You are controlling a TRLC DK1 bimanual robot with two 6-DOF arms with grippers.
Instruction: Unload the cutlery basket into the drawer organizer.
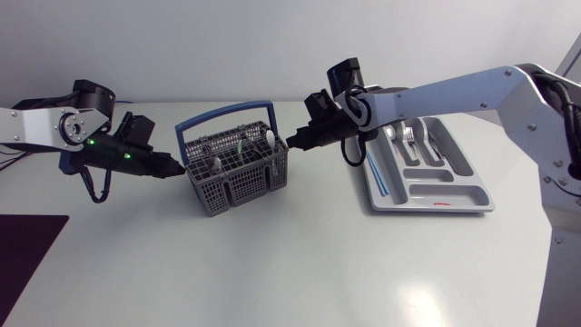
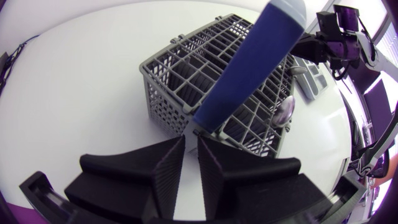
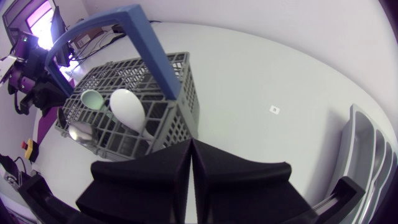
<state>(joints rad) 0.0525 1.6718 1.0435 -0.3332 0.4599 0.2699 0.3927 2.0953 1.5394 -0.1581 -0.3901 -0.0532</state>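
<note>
Left of centre on the counter (image 1: 272, 263), your grey cutlery basket (image 1: 241, 188) stands upright with its blue handle (image 1: 227, 116) raised, and spoons (image 3: 127, 109) sit bowl-up inside. Your left claw (image 1: 179, 171) is at the basket's left wall by the handle's foot, its fingers a narrow slit apart with nothing between them. Your right claw (image 1: 292, 139) is at the basket's right rim, fingers pressed together and empty. Right of the basket lies the grey drawer organizer (image 1: 454, 188), with forks (image 1: 408, 136) in a far compartment.
</note>
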